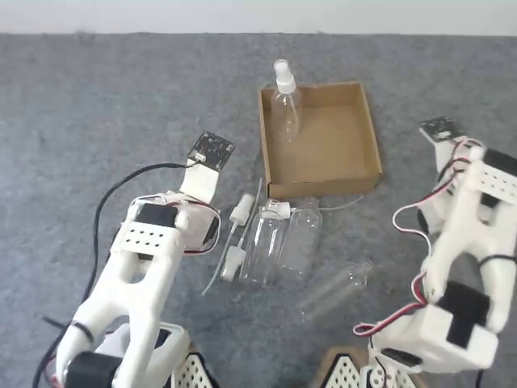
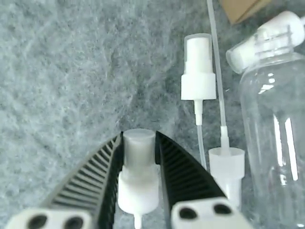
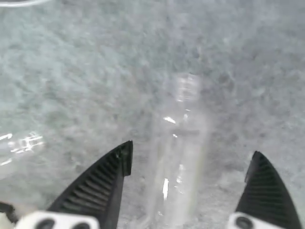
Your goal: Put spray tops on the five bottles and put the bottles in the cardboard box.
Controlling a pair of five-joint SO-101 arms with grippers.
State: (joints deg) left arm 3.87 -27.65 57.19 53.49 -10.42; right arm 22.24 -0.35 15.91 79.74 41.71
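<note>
Spray top [image 2: 138,186] is pinched in your left gripper [image 2: 139,137] next to two loose tops [image 2: 198,71] on the carpet [image 2: 62,71], and your right gripper [image 3: 191,149] hangs spread wide over a bare bottle [image 3: 175,183].

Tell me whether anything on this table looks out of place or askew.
One thing: the clear plastic bottle with a white spray top sits askew in the brown cardboard box. It is pressed into the far left corner, and its head pokes over the far rim rather than lying inside. Nothing looks spilled or broken.
</note>
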